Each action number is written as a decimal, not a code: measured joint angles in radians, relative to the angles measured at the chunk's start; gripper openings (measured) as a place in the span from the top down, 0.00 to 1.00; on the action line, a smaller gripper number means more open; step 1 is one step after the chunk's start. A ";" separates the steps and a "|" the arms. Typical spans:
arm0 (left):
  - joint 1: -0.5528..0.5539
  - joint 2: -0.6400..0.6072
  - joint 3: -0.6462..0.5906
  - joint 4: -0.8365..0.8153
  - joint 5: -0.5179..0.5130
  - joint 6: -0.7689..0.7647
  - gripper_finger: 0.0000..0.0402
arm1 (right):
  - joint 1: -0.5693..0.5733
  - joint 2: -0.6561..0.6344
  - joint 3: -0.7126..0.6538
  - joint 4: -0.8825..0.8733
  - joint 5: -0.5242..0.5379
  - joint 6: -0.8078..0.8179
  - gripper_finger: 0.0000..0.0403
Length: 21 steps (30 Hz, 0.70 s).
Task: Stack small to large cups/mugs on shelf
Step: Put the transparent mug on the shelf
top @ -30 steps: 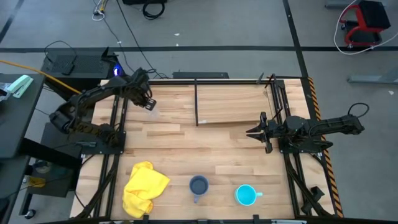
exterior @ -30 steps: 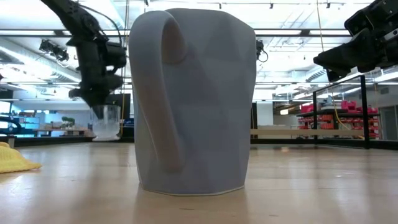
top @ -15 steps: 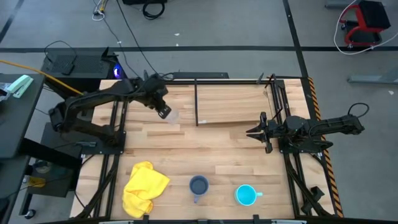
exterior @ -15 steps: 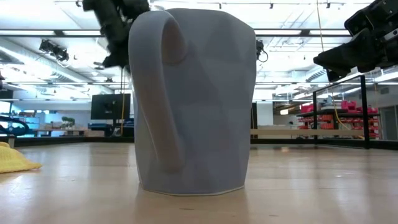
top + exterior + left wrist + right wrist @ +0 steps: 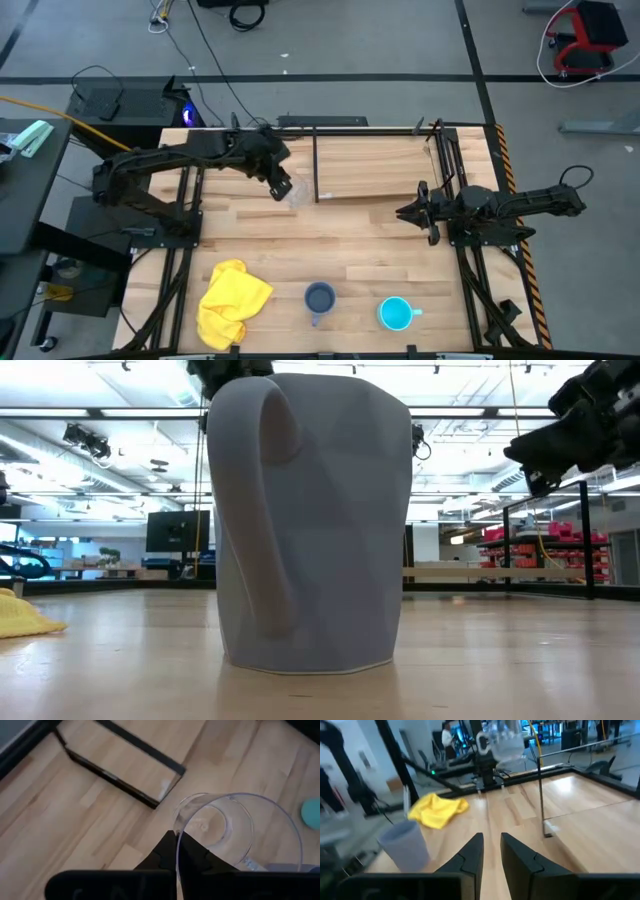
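Note:
My left gripper (image 5: 281,185) is shut on the small clear glass cup (image 5: 296,191) above the tabletop, just left of the shelf (image 5: 375,165). The cup also shows in the left wrist view (image 5: 235,830) and high up in the right wrist view (image 5: 505,740). The dark grey-blue mug (image 5: 319,297) and the cyan mug (image 5: 395,314) stand upright on their bases near the table's near edge. My right gripper (image 5: 405,212) hovers empty near the shelf's near right corner, its fingers a little apart (image 5: 491,852). In the low view the grey-blue mug (image 5: 310,520) hides the cup. My left gripper holds the glass cup by its wall at the rim (image 5: 178,832), on the side nearest the wrist. One finger seems to be inside and one outside. The cup is lifted clear of the table, its mouth open toward the wrist camera.
A crumpled yellow cloth (image 5: 232,300) lies at the table's near left. The shelf's thin black uprights (image 5: 316,165) stand close to the right of the held cup. Bare tabletop lies between the shelf and the two mugs.
My left gripper has lifted the glass cup from the table near the far left. It has carried the cup toward the table's right, up to the shelf's left upright. My right gripper has kept still.

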 joint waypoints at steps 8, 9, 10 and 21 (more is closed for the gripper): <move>-0.040 0.213 0.201 -0.127 -0.008 0.036 0.98 | 0.000 0.000 0.000 0.034 0.000 0.115 0.82; -0.049 0.234 0.224 -0.133 -0.015 0.037 0.98 | 0.000 0.000 0.000 0.034 0.000 0.133 0.82; -0.059 0.255 0.249 -0.140 -0.019 0.038 0.98 | 0.000 0.000 0.000 0.036 0.000 0.155 0.82; -0.138 0.523 0.509 -0.184 -0.027 0.103 0.98 | 0.000 0.003 0.021 -0.012 0.071 0.373 0.82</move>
